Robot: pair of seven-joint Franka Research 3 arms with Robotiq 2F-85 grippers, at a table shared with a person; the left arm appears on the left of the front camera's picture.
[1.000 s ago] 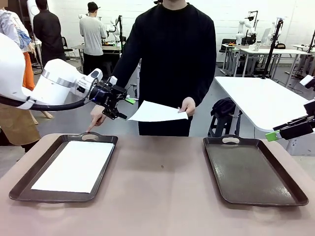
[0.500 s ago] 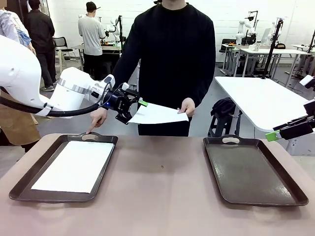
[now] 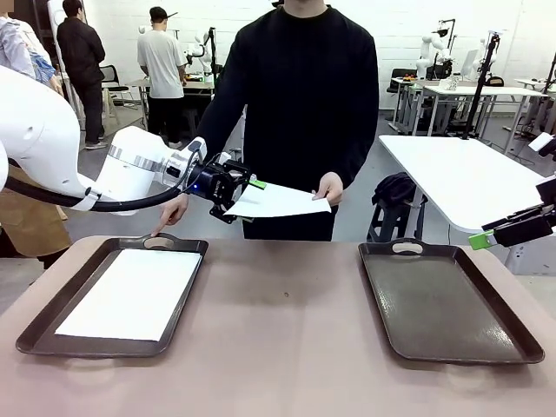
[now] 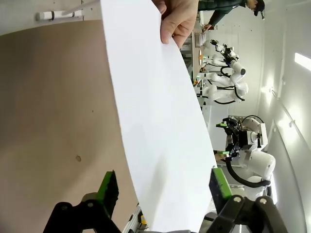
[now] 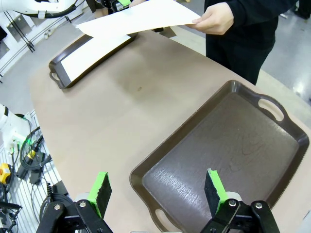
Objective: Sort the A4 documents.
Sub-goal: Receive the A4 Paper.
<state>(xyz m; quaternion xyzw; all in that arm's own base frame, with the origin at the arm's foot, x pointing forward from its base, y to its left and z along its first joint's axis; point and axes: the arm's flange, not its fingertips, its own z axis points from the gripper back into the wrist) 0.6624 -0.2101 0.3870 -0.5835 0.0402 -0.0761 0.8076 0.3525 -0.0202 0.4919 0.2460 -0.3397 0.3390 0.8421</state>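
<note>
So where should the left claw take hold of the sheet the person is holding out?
At the free short edge of the held sheet, opposite the person's hand, coming in level from the robot's left. The sheet is thin and lies roughly flat in the air, so one pad must go above and one below. The left claw already straddles that edge in the left wrist view, its jaws not yet closed on it.
</note>
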